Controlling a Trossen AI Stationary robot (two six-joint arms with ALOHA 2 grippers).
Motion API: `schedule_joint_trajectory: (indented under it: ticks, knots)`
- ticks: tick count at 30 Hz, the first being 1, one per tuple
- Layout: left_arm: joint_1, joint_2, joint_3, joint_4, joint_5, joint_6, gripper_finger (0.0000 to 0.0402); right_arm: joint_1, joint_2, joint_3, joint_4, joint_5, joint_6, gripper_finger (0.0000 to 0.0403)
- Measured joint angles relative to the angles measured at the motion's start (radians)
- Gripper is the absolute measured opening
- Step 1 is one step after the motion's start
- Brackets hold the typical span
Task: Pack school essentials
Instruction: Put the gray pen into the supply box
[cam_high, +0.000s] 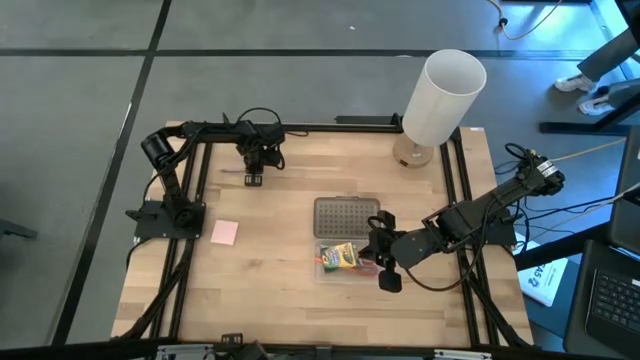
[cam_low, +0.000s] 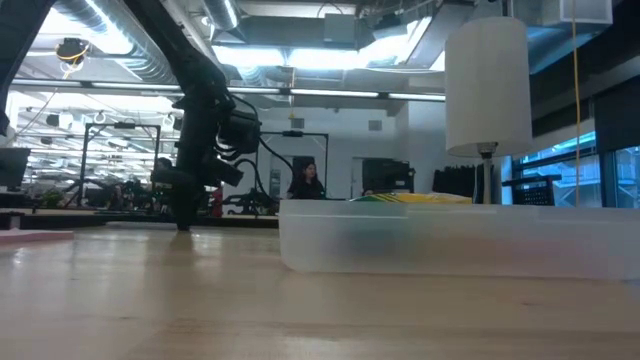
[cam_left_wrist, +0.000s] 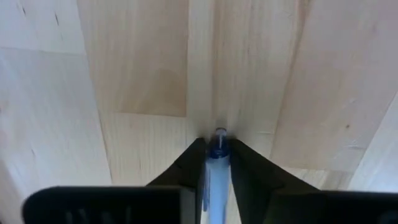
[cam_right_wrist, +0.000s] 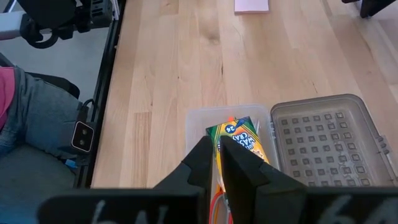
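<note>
My left gripper (cam_high: 253, 178) (cam_left_wrist: 217, 146) points down at the far left part of the table and is shut on a short blue-purple pen (cam_left_wrist: 217, 149). My right gripper (cam_high: 383, 258) (cam_right_wrist: 217, 163) hovers over the clear box (cam_high: 345, 262) (cam_right_wrist: 199, 124), fingers shut with only a slit between them. The green-yellow crayon box (cam_high: 340, 257) (cam_right_wrist: 239, 140) lies inside that box, with something orange-red (cam_right_wrist: 217, 200) beside it. The pink square pad (cam_high: 224, 233) (cam_right_wrist: 252, 6) lies flat on the table's left part. Scissors and pencils do not show plainly. My left gripper pinches the pen between its two fingers, coming from above and pointing down. The pen runs along the fingers, and its rounded end (cam_left_wrist: 219, 134) shows just past the fingertips. Whether that end touches the wood, I cannot tell.
The grey dotted lid (cam_high: 347, 216) (cam_right_wrist: 326, 140) lies flat just beyond the clear box. A tall white cylinder lamp (cam_high: 440, 100) (cam_low: 487, 90) stands at the far right corner. Bare wood lies between the pink pad and the box. A person sits in the room behind.
</note>
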Motion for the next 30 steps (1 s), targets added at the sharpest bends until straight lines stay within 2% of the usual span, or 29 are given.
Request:
schedule_joint_trajectory:
  ticks: [9,25,30]
  knots:
    - [0.0,0.0,0.0,0.002,0.012,-0.01,0.002,0.0,0.0,0.0,0.0,0.0,0.0,0.0035]
    - [-0.056,-0.001,0.0,-0.008,-0.041,-0.08,0.0015,0.0,0.0,0.0,0.001,0.0,0.005,0.0035]
    - [-0.081,-0.017,0.003,-0.019,-0.011,-0.105,0.0014,0.0,0.0,0.0,0.001,0.0,0.006,0.0035]
